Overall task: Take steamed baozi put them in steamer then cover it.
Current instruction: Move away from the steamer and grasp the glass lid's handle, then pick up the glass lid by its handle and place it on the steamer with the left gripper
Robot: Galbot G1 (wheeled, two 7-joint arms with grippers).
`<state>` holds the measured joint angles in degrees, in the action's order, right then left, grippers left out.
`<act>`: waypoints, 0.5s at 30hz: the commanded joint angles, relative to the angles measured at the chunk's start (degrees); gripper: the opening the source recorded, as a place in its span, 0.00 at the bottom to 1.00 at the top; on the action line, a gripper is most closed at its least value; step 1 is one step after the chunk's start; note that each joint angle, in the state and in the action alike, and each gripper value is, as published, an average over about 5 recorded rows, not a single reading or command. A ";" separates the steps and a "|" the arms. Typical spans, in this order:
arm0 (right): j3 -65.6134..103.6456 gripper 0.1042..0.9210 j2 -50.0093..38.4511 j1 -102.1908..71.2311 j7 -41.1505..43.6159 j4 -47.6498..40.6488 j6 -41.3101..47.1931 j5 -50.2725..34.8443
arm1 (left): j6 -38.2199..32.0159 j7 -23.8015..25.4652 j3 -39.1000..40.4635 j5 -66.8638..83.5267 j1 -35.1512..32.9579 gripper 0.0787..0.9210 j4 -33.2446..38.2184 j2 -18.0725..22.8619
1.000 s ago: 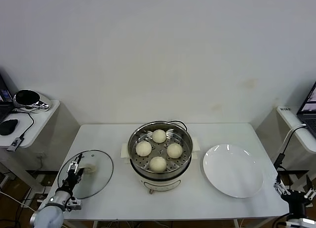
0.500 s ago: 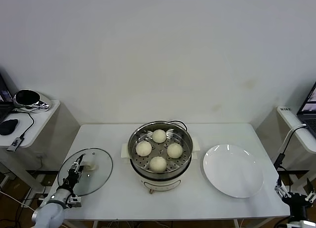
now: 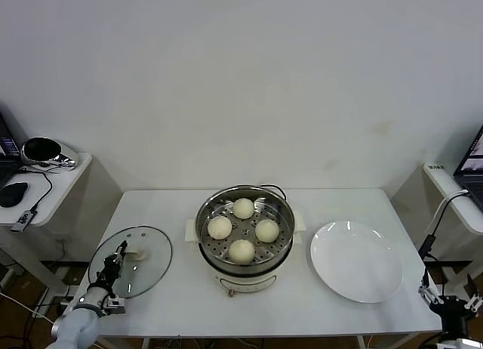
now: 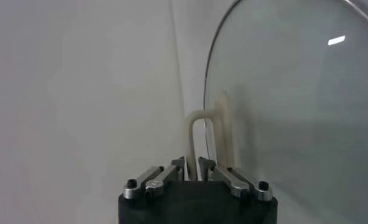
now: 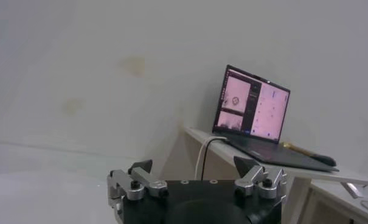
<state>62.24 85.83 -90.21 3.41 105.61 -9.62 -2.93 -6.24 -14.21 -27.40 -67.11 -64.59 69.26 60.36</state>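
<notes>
Looking from the head camera, the left gripper [image 3: 118, 257] sits low at the near left corner of the white bench [image 3: 173, 296], over the cover [image 3: 132, 261], which lies flat there, well apart from the steamer [image 3: 244, 236]. Only the left wrist view shows the grip itself: the fingers [image 4: 171, 173] are closing around the cream-white handle [image 4: 199, 137] of the glass cover [image 4: 293, 91]. The four steamed baozi [image 3: 243, 208] rest on the perforated tray inside the open steamer, at the middle of the bench, and a white plate [image 3: 356, 260] lies just to its right with nothing on it. The right gripper [image 3: 450, 302] hangs beyond the near right corner of the bench; its wrist view shows the fingers [image 5: 138, 182] wide apart (they hold nothing), and also a lit laptop [image 5: 252, 109] on a side shelf, which the head view catches only at its edge. Behind everything stands a plain white wall [image 3: 241, 84].
</notes>
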 commanded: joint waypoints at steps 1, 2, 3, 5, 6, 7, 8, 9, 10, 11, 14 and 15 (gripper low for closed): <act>0.14 0.88 0.06 -0.18 0.00 0.11 -0.14 0.10 | -0.21 -4.41 -0.28 1.59 0.10 0.09 -1.80 0.64; 0.17 0.88 0.05 -0.24 0.00 0.11 -0.18 0.11 | -0.17 -5.08 -0.52 1.91 -0.19 0.09 -1.46 0.74; 0.19 0.88 0.04 -0.29 0.00 0.11 -0.21 0.12 | -0.15 -5.64 -0.87 2.26 -0.66 0.09 -0.85 0.82; 0.21 0.88 0.03 -0.35 0.00 0.15 -0.26 0.13 | -0.10 -6.59 -1.55 3.01 -1.87 0.09 0.88 0.83; 0.20 0.88 0.03 -0.38 0.00 0.18 -0.28 0.15 | -0.05 -6.92 -2.02 3.31 -2.74 0.09 2.33 0.81; 0.16 0.88 0.04 -0.38 -0.01 0.23 -0.29 0.18 | 0.04 -7.17 -2.56 3.64 -3.66 0.09 3.94 0.79; 0.08 0.88 0.06 -0.38 -0.01 0.29 -0.30 0.22 | 0.20 -7.32 -3.08 3.94 -4.63 0.09 5.90 0.75; -0.01 0.88 0.08 -0.36 -0.01 0.33 -0.32 0.28 | 0.38 -7.38 -3.71 4.16 -5.74 0.09 8.07 0.72; -0.17 0.88 0.10 -0.35 -0.01 0.36 -0.34 0.37 | 0.58 -7.38 -4.39 4.38 -6.87 0.08 10.31 0.70; -0.37 0.88 0.13 -0.35 -0.01 0.42 -0.37 0.48 | 0.83 -7.28 -5.03 4.66 -7.98 0.08 12.40 0.71; -1.12 0.88 0.23 -0.45 -0.01 0.53 -0.44 0.81 | 1.83 -6.71 -6.92 5.51 -11.87 0.08 18.05 0.78; -1.36 0.88 0.25 -0.52 -0.01 0.58 -0.46 0.92 | 2.29 -6.42 -7.51 5.97 -13.35 0.08 19.97 0.79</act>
<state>61.79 86.01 -90.63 3.41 106.03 -10.01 -2.38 -5.30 -19.15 -30.56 -63.66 -69.09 74.58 61.08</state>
